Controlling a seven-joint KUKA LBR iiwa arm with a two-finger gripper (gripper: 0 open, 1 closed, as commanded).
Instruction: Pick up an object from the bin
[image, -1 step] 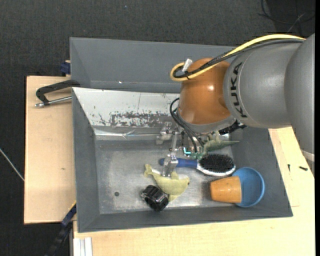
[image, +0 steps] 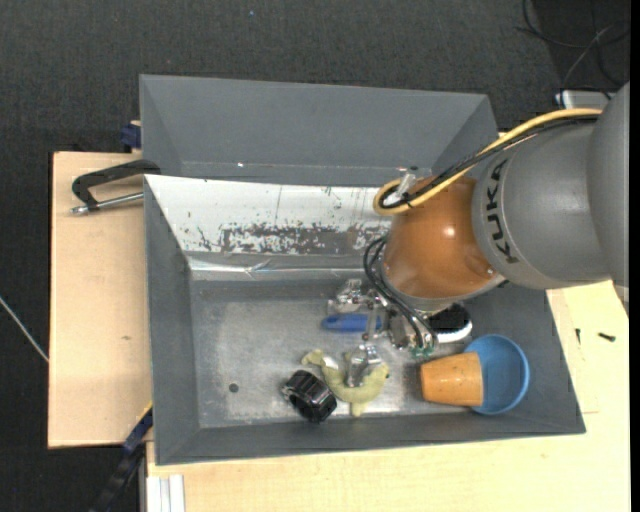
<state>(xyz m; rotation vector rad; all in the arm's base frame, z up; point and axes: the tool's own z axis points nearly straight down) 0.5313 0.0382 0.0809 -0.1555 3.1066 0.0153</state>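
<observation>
Hanging over pale yellowish lump (image: 364, 393), gripper (image: 361, 362), black roll (image: 309, 394) beside

Six loose things lie in one grey metal bin (image: 170, 330). There is one round blue plastic bowl (image: 510, 375) on the right and one orange cup (image: 450, 381) just beside it. There is one floppy pale yellow thing (image: 365, 388), one small black round thing (image: 310, 395), one small blue thing (image: 343, 323), and one black and white round thing (image: 452, 322), partly hidden.
</observation>
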